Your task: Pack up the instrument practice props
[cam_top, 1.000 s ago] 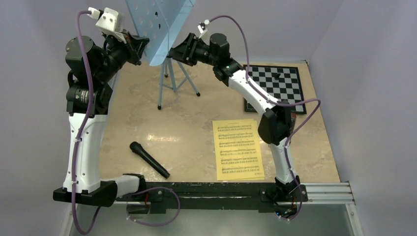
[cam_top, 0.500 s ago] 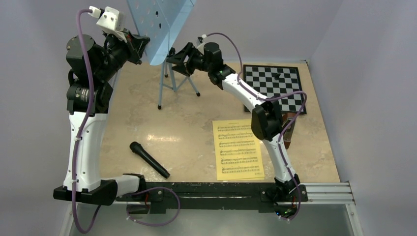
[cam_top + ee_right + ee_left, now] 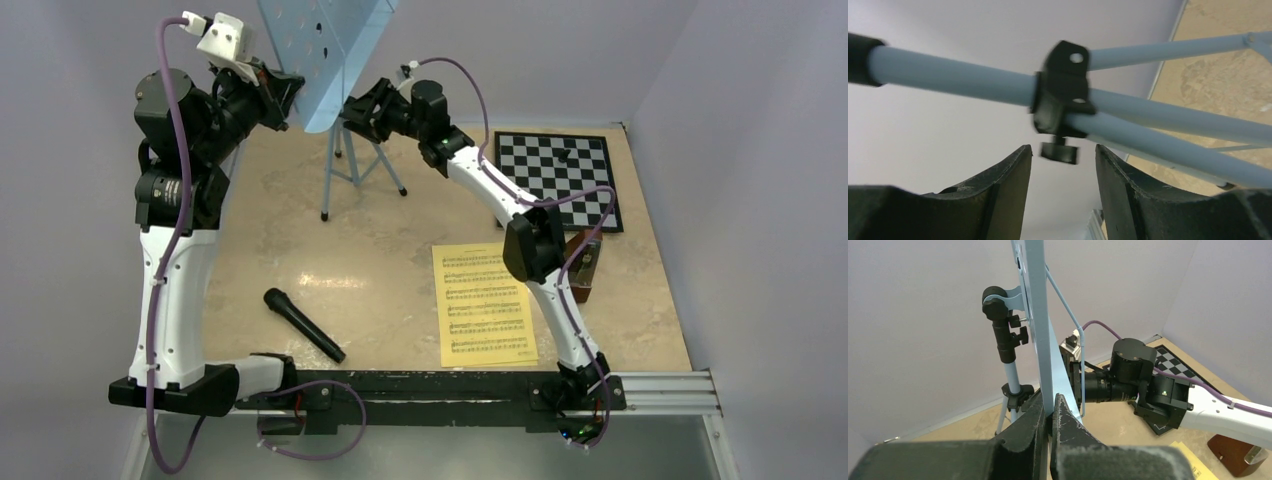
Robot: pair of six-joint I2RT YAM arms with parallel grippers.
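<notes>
The light-blue music stand stands at the back, its perforated tray [image 3: 325, 50] tilted above the tripod legs [image 3: 352, 165]. My left gripper [image 3: 288, 100] is shut on the tray's lower edge; in the left wrist view the fingers [image 3: 1050, 407] pinch the thin blue tray [image 3: 1040, 315]. My right gripper [image 3: 352, 112] is open at the stand's pole, and the black collar's [image 3: 1063, 95] knob [image 3: 1060, 152] hangs between its tips [image 3: 1062, 146] without touching. A yellow sheet-music page [image 3: 485, 303] lies flat at front right. The brown metronome [image 3: 585, 265] stands beside it, partly behind my right arm.
A black-and-white chessboard [image 3: 560, 175] lies at the back right. A black microphone [image 3: 303, 324] lies at front left. Grey walls close in behind and on both sides of the stand.
My right gripper has dropped from the tray's edge to the pole collar and shifted left. The right elbow swung left and uncovered the metronome. The left arm has not moved.
</notes>
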